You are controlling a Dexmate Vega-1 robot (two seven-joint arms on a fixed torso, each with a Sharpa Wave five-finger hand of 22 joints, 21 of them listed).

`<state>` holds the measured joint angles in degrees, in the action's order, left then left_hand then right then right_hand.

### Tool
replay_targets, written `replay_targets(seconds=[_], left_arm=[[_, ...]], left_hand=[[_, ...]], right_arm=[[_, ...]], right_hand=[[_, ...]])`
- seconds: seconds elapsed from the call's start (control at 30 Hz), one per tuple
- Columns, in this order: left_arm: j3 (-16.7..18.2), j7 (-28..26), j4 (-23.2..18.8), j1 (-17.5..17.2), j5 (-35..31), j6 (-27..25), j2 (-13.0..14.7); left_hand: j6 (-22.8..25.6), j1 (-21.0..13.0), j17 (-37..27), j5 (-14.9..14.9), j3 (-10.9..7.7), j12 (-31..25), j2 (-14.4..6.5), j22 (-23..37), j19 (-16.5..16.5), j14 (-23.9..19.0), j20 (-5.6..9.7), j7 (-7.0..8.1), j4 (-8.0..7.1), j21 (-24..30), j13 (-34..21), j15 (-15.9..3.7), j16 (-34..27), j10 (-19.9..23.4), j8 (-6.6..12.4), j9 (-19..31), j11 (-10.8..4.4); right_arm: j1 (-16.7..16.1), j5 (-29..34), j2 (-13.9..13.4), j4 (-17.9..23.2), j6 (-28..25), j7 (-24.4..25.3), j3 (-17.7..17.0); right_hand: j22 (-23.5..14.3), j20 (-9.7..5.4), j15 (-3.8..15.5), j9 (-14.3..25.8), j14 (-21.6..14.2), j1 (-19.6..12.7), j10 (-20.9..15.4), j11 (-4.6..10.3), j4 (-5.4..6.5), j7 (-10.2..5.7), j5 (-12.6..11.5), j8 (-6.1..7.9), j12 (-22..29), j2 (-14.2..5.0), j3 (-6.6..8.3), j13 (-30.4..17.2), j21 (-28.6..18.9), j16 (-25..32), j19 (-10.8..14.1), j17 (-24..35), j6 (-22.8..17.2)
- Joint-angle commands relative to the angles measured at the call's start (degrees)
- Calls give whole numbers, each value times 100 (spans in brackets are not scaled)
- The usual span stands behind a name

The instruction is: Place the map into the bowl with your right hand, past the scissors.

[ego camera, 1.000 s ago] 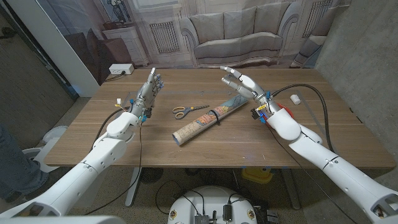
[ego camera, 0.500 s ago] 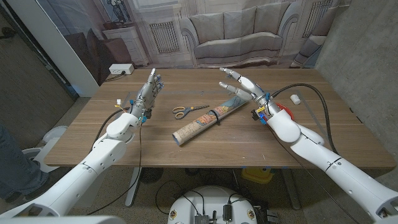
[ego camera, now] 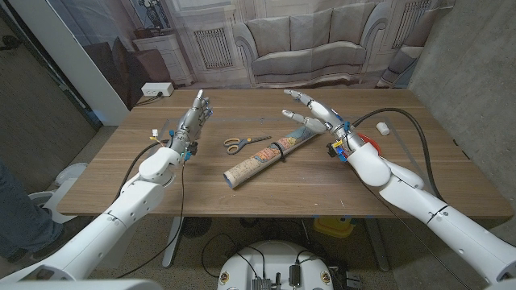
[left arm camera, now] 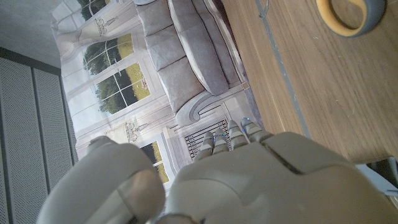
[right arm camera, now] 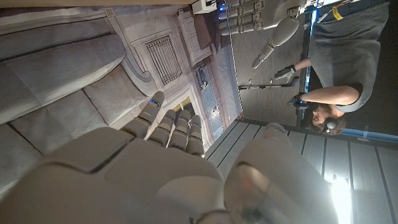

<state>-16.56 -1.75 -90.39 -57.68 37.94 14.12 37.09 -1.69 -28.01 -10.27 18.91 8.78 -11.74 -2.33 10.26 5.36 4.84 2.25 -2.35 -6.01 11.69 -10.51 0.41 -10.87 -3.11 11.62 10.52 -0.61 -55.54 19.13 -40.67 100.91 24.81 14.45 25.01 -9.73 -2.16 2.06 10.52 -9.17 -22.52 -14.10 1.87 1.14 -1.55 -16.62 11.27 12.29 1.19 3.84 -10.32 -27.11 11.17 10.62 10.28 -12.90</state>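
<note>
We see even, soft light on the table [ego camera: 266, 181] in the head view, sharp, shadows faint. Both wrist views are softer: the left hand [left arm camera: 236, 180] and right hand [right arm camera: 124, 180] blur up close. Bright glare at a right wrist view corner.

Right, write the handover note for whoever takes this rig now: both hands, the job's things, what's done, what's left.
Left hand: open, holds nothing, raised over the table's left side.
Right hand: open, fingers spread, holds nothing, hovering over the far end of the map.
Map: rolled tube lying diagonally mid-table, not gripped.
Scissors: flat on the table just left of the map, near its middle.
Bowl: not visible in the head view; the left wrist view shows a grey and yellow scissors handle on the table, not the bowl.
Done: nothing.
Left: grip the map with the right hand, carry it past the scissors, place it into the bowl.
</note>
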Motion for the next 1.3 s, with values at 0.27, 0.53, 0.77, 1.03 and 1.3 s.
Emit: replay_targets(seconds=[0.27, 0.53, 0.77, 1.03, 1.3], left_arm=[[-22, 118, 121, 76, 5, 74, -22], [-65, 173, 221, 183, 8, 58, -63], [-75, 178, 214, 208, -8, 36, -46], [-99, 204, 249, 263, -11, 13, -54], [-104, 202, 175, 292, -32, -56, -2]], left_hand=[[31, -31, -25, 20, 64, -2, -23, 14, 32, 17, 161, -26, -2, -3, -24, -19, 3, 7, -21, 11, 3], [38, -35, -25, 20, 72, 1, -27, 15, 35, 19, 157, -31, -1, -4, -24, -20, 4, 6, -21, 11, 8], [39, -37, -25, 19, 81, 6, -31, 15, 39, 28, 149, -26, -1, -6, -24, -18, 8, -4, -23, 11, 28], [44, -40, -26, 19, 91, 10, -36, 16, 42, 34, 143, -30, -2, -7, -24, -11, 10, -10, -23, 11, 20], [46, -41, -27, 19, 103, 10, -41, 16, 27, 23, 153, -34, -3, -1, -25, -16, 5, -7, -25, 11, 22]], right_arm=[[-48, 185, -214, 335, -382, -57, 32], [-22, 164, -260, 359, -443, -97, 38], [-55, 240, -325, 456, -549, -92, 28], [-82, 316, -381, 514, -621, -70, 30], [-120, 448, -439, 611, -740, -47, 34]], right_hand=[[-22, -500, 258, 32, -70, -81, 2, 64, -58, -36, -54, -19, -4, -14, 8, -16, 32, -7, 76, 14, 13], [-21, -503, 279, 32, -78, -137, 4, 88, -88, -36, -69, -16, -8, -33, 28, -16, 54, -10, 85, 11, 12], [-22, -506, 275, 33, -77, -187, 32, 35, -115, -27, -82, -19, -21, -50, 45, -17, 80, -16, 91, 10, 27], [-21, -511, 249, 34, -68, -230, 53, -46, -142, 22, -94, -24, -30, -58, 55, -18, 108, -24, 121, 12, 53], [-21, -507, 244, 35, -59, -260, 63, -46, -161, 28, -102, -29, -34, -66, 63, -19, 127, -29, 140, 12, 75]])
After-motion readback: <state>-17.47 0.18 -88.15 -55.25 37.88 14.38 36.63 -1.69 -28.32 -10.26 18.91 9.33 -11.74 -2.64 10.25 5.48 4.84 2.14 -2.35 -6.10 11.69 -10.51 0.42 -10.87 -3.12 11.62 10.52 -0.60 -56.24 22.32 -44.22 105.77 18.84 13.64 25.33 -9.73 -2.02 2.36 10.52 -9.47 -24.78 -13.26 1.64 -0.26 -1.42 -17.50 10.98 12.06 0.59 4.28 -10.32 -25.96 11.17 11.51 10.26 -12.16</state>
